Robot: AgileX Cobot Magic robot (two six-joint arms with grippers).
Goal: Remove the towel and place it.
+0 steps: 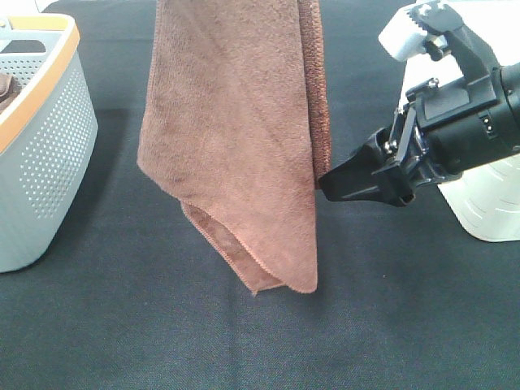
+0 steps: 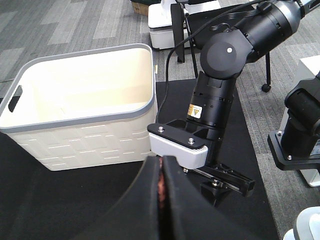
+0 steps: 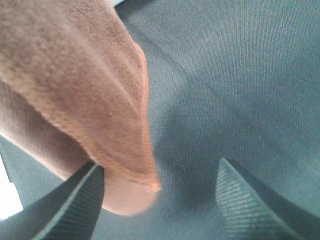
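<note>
Judged removal done, placing not yet done | found towel (image 1: 236, 146) hanging folded over middle of surface (image 1: 390, 325), clear of basket (image 1: 49, 162) at left edge | found left fingers (image 2: 180, 205) clamped on towel's top | found right fingers (image 1: 351, 177) apart around its hanging edge, nothing gripped

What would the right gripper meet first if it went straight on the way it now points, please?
Probably the towel: the right gripper points, jaws open, at its hanging edge, with the hem beside one finger. Depth is unclear; it may only graze it.
</note>
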